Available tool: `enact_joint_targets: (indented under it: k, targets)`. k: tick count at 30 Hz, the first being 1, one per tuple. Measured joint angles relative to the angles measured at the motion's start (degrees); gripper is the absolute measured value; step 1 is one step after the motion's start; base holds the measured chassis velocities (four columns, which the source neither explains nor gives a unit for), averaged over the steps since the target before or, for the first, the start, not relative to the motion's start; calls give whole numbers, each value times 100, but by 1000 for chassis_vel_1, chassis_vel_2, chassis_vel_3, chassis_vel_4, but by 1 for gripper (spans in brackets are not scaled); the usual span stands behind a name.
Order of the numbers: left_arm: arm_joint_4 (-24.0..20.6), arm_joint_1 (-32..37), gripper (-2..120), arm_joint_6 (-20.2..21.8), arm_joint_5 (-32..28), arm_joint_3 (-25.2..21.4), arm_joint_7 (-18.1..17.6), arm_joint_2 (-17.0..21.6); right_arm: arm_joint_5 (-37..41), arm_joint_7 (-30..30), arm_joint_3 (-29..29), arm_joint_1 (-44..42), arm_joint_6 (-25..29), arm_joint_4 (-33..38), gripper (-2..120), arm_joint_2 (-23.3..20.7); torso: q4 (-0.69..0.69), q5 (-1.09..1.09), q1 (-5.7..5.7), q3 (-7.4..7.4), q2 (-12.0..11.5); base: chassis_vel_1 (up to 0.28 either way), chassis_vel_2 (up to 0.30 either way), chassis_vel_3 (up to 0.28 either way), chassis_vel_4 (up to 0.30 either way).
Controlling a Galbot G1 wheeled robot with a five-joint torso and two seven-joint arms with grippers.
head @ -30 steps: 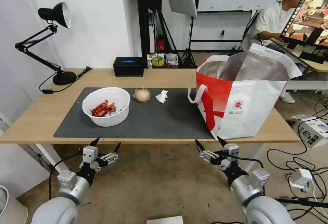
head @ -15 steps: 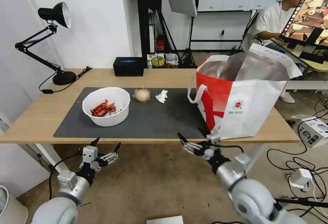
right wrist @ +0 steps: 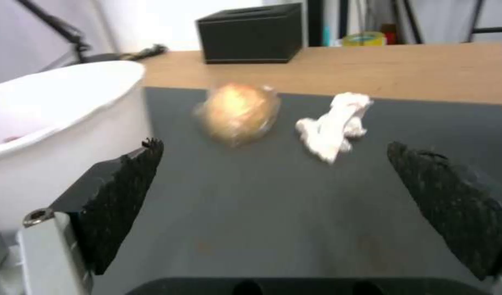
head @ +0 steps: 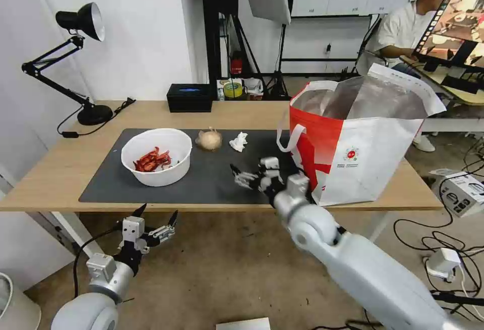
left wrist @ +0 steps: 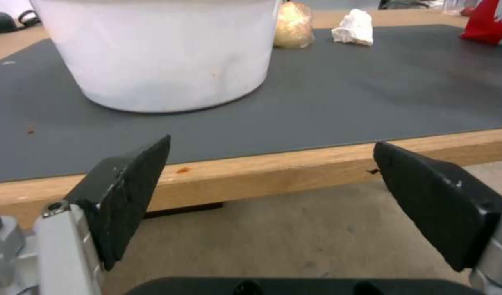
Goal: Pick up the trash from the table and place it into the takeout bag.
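We log a white bowl [head: 157,156] of red shell scraps on the grey mat [head: 212,179], toward its left end. The bagged beige lump [head: 209,140] and crumpled tissue [head: 239,141] lie apart at the mat's far edge. The takeout bag [head: 353,143] stands open at the bench's [head: 50,169] right end, foil lining showing. Right tool [head: 250,175], fingers apart, hovers over bare mat between bowl and bag. Left tool [head: 157,217], fingers apart, sits just short of the bench's near edge. A black box [head: 190,97] and lamp [head: 75,58] occupy the far side.
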Motion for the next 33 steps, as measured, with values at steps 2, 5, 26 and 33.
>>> enact_joint_targets:
  k: [2, 5, 26, 33]
  targets:
    - [7, 2, 100, 0, 4, 0, 1, -10, 0, 169, -70, 146, -73, -152, 100, 141, 0, 0, 0, 0, 0, 0, 0, 0, 0]
    - [29, 7, 100, -7, 38, 8, 3, -42, -3, 518, -240, 511, -203, -640, 100, 534, 0, 0, 0, 0, 0, 0, 0, 0, 0]
    - [75, 145, 100, -129, 232, 48, 110, -160, -525, 1202, 240, 1526, -317, -3528, 100, 2360, -1, 1, 0, -1, 0, 0, 0, 0, 0]
    - [56, 200, 100, -158, 311, 89, 111, -215, -642, 1175, 255, 1714, -326, -3958, 100, 2511, -1, 2, -1, -1, 0, 0, 0, 0, 0]
